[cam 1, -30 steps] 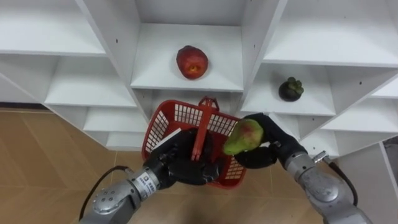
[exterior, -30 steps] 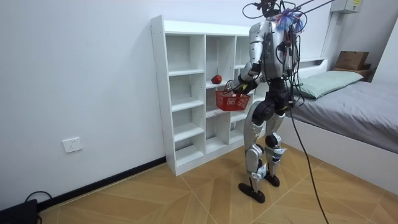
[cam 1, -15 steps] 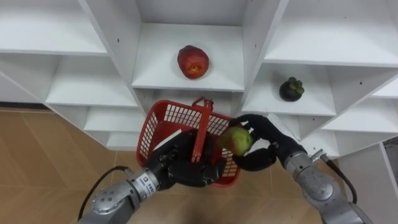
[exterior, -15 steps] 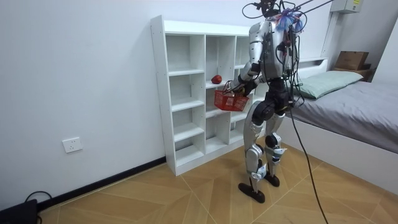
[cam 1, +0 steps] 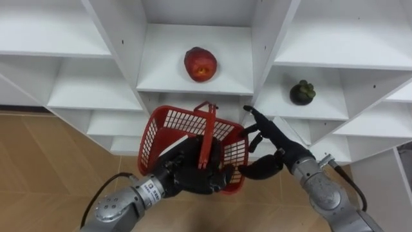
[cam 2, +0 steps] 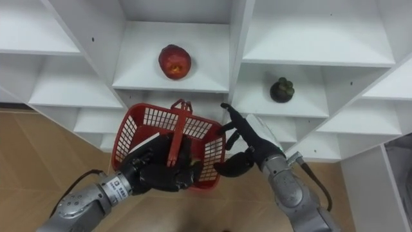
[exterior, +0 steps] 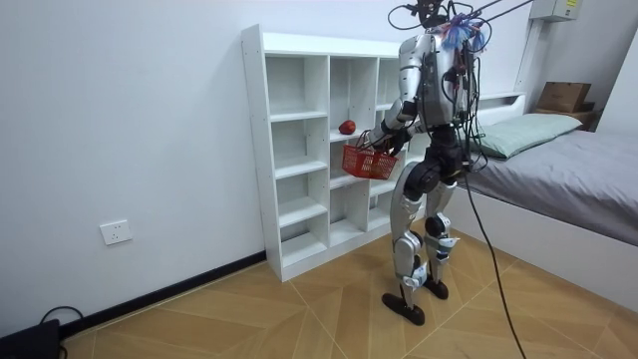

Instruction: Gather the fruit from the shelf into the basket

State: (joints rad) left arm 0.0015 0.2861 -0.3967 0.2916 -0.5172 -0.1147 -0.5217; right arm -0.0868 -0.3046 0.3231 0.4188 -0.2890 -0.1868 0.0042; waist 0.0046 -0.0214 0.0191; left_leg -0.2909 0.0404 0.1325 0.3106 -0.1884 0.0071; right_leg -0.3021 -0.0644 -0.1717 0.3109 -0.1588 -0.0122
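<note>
Not done yet, with left hand gripping the basket, right hand open and empty, red fruit and dark fruit left on shelves.

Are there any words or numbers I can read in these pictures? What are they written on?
The white label just behind the left hand: dark print, too small and blurred to read.
The red basket, white shelves, red fruit and dark fruit: no writing shows on any of them.
</note>
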